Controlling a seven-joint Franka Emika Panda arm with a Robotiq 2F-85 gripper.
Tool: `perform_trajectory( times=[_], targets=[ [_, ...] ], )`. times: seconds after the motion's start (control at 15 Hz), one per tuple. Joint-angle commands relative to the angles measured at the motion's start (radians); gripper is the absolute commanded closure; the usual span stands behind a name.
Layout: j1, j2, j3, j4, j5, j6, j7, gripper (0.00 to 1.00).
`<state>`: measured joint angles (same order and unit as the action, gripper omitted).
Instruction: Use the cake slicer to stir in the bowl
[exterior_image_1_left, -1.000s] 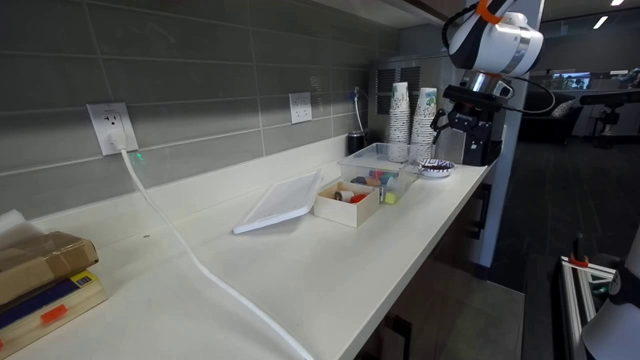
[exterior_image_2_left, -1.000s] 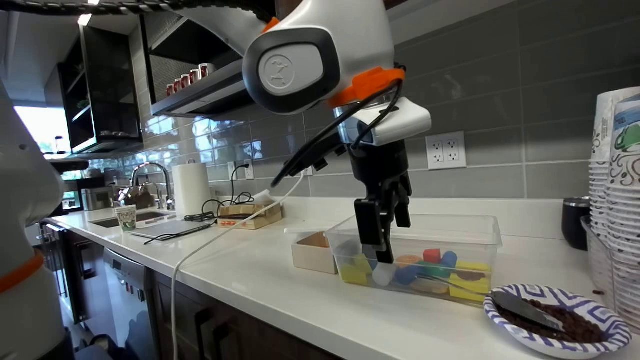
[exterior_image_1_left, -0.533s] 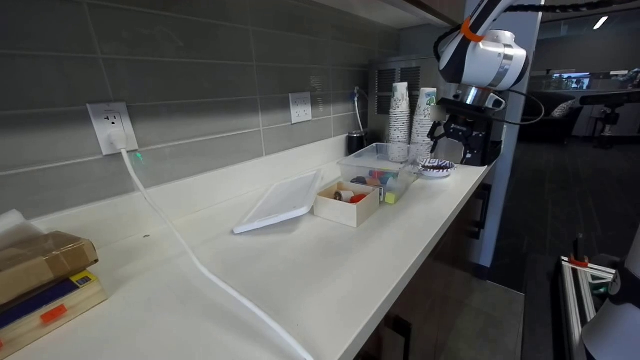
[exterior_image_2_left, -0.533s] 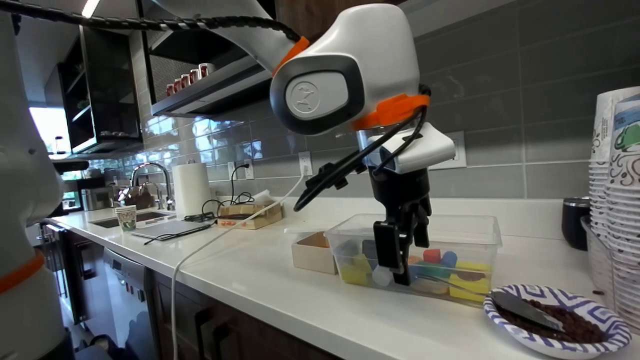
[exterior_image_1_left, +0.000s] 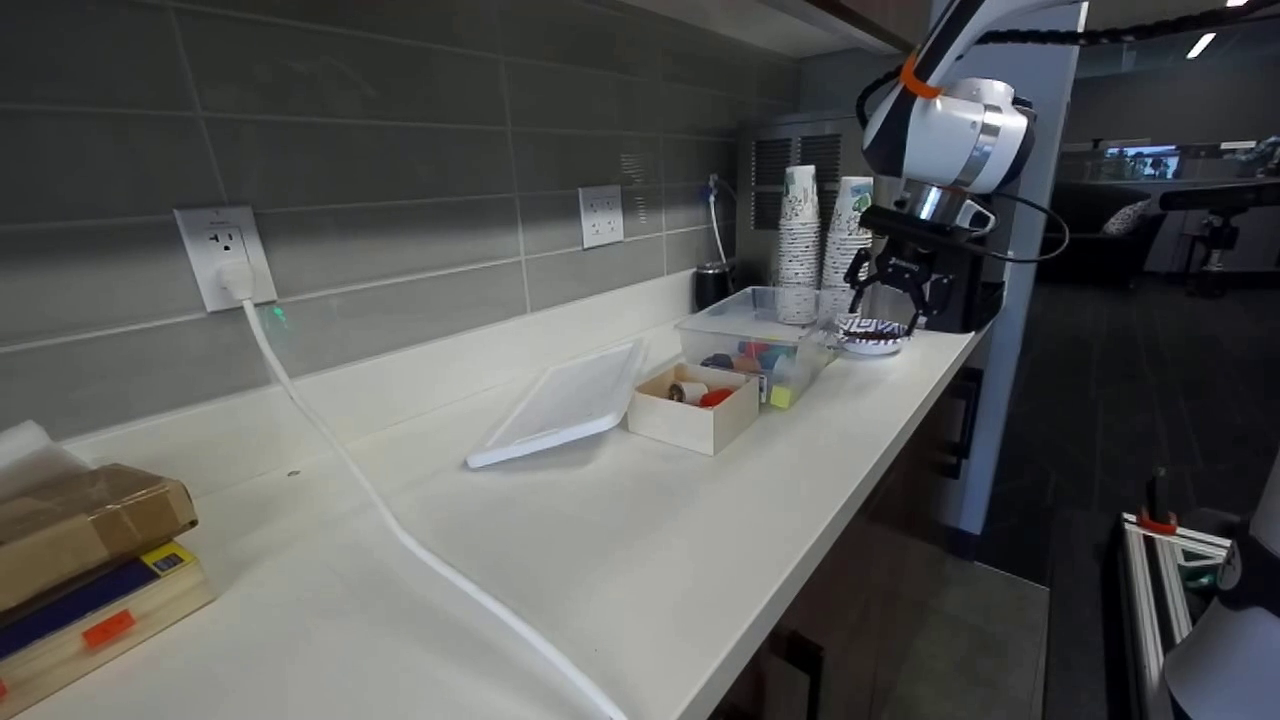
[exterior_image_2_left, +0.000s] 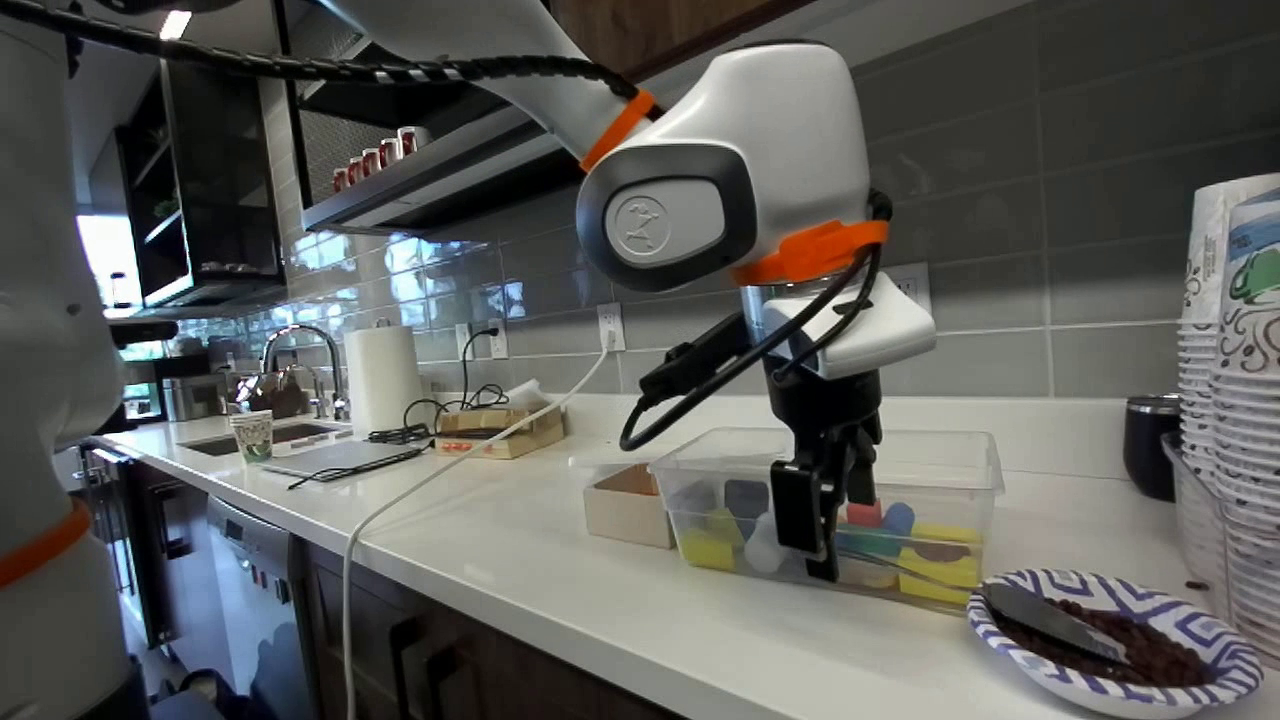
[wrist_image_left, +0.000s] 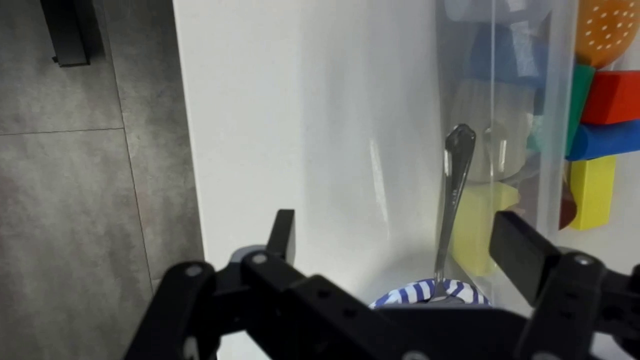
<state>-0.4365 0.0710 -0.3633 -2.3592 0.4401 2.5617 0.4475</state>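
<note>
Right, nearest in an exterior view sits the shallow patterned bowl on the desk, and the cake slicer leans in it, blade reaching down to the dark bits, handle sloping out over the rim. No stirring yet, so by my reading your step is taking that handle. Come down over it until the fingers would bite deep, and only then squeeze. Go gently: a bowl that flimsy-looking would probably slide or tip if you levered metal against its rim. A little further back, there's your pincer, spread wide, holding nothing and, as far as the views show, touching nothing. Its jaws stand roughly square across the handle, good news for you, but in the wrist view the handle runs nearer one finger, off centre, so a sideways nudge looks worthwhile. Careful, though! That nudge takes you toward the clear plastic box just behind, whose wall runs beside the handle, and a finger could well catch it. How much clearance you have, these views don't tell.
</note>
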Motion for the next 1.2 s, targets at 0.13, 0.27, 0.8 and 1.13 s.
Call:
perform_trajectory(
  times=[0.13, 0.27, 0.8, 1.13],
  targets=[
    [0.005, 0.072, -0.005, 0.062, 0.083, -0.026, -0.069, 0.00],
    [0.003, 0.081, -0.007, 0.073, 0.076, -0.035, -0.069, 0.00],
    [-0.014, 0.087, 0.008, 0.101, 0.143, -0.065, -0.176, 0.00],
    [-0.001, 0.080, -0.002, 0.084, 0.176, -0.061, -0.204, 0.00]
  ],
)
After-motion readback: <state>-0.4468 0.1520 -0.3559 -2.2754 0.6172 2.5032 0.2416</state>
